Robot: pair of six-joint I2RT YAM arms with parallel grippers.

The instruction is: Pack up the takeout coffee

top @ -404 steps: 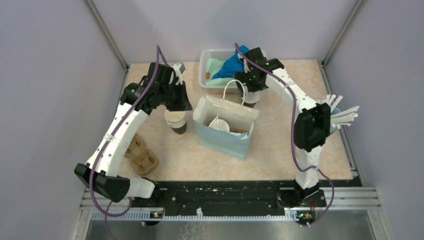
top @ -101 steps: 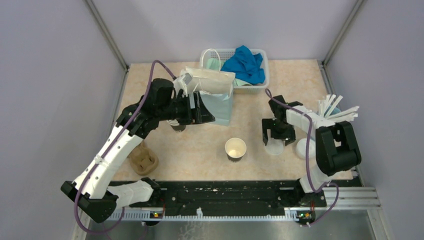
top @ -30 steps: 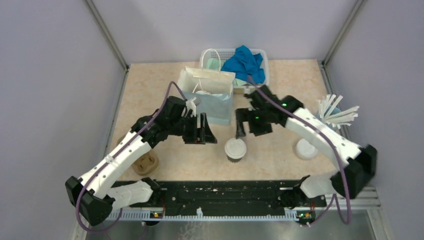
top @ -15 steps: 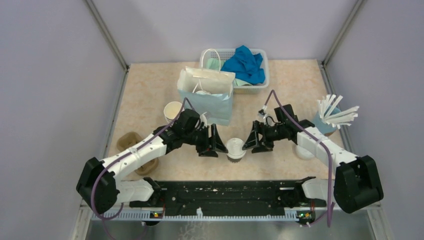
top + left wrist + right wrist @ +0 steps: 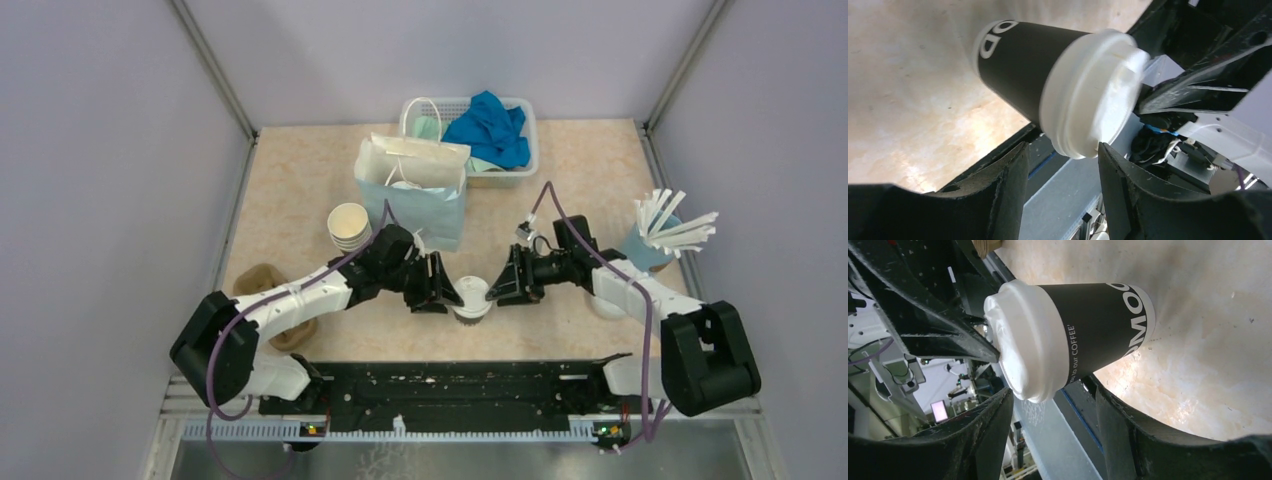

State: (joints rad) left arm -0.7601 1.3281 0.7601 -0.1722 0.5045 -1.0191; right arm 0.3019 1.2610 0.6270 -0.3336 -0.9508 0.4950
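Beige marbled table [image 5: 300,170] carries a pale blue paper bag [image 5: 425,205] whose inside barely shows from above, a white basket [image 5: 415,112] half filled by a blue cloth [image 5: 490,125], and a brown pulp tray [image 5: 255,285] mostly hidden behind the left arm. Near the front edge the lidded coffee cup [image 5: 471,296] stands between the left claw [image 5: 452,290] and right claw [image 5: 494,288], each with its fingers either side of the lid; whether either pinches it I cannot tell. A loose white lid [image 5: 603,305] peeks from under the right arm.
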